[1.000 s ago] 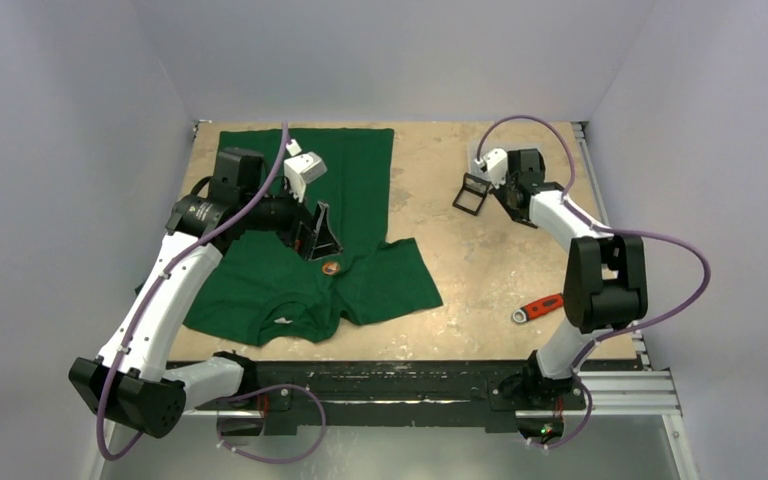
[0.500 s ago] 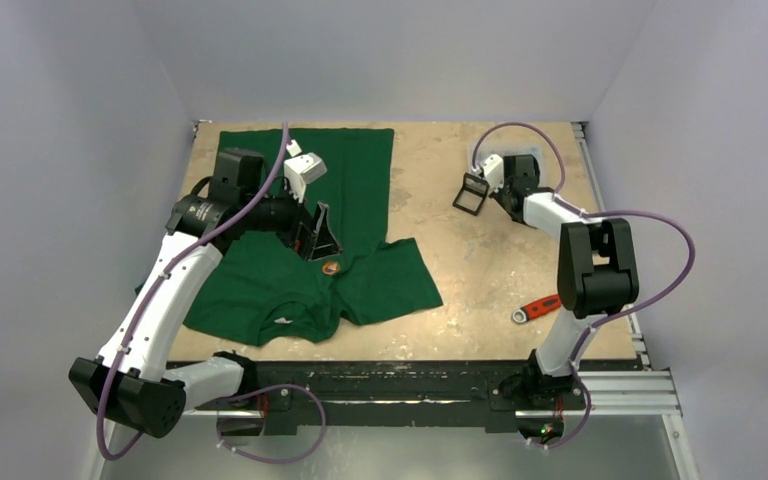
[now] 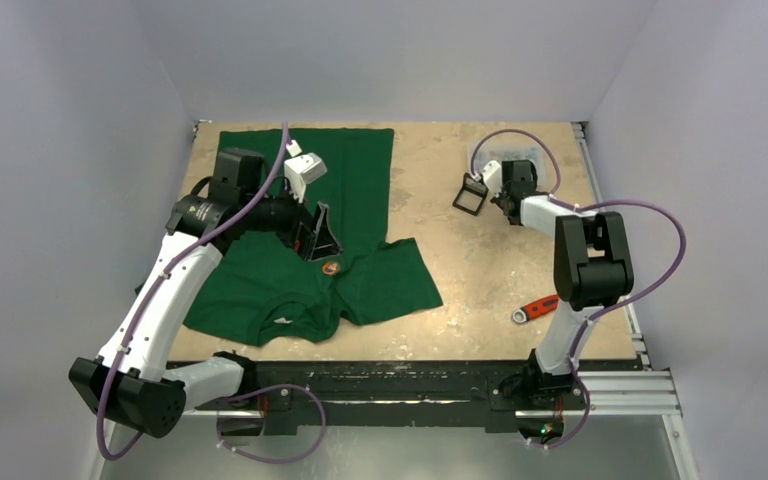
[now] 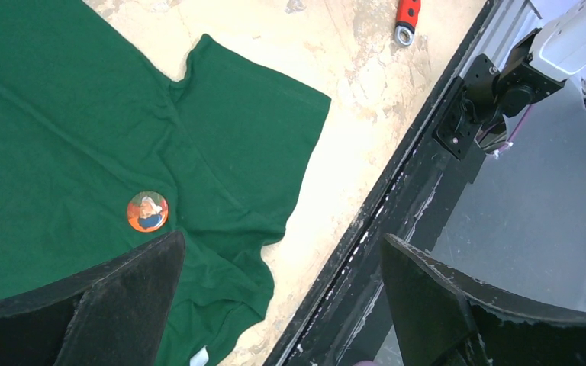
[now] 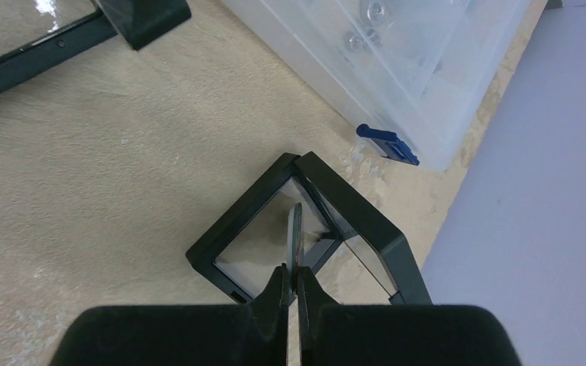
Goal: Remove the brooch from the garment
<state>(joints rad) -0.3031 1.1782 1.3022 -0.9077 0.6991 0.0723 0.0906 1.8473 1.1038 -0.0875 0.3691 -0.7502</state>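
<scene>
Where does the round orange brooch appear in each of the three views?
Top external: brooch on the garment, left of centre.
Left wrist: brooch at lower left, on the garment.
Right wrist: not in it.
Shared landmark: red-handled tool, in top external and left wrist.

The left arm [image 3: 165, 280] and the right arm [image 3: 560, 345] are built of white links joined by bulky black joint housings [image 3: 600, 270]. A purple cable [image 3: 284, 150] is looped along each. The left claw [image 4: 281, 240] and the right claw [image 5: 291, 280] are fitted with matte black, wedge-shaped fingers [image 4: 114, 305]. A white camera block [image 3: 303, 170] is mounted behind them.
</scene>
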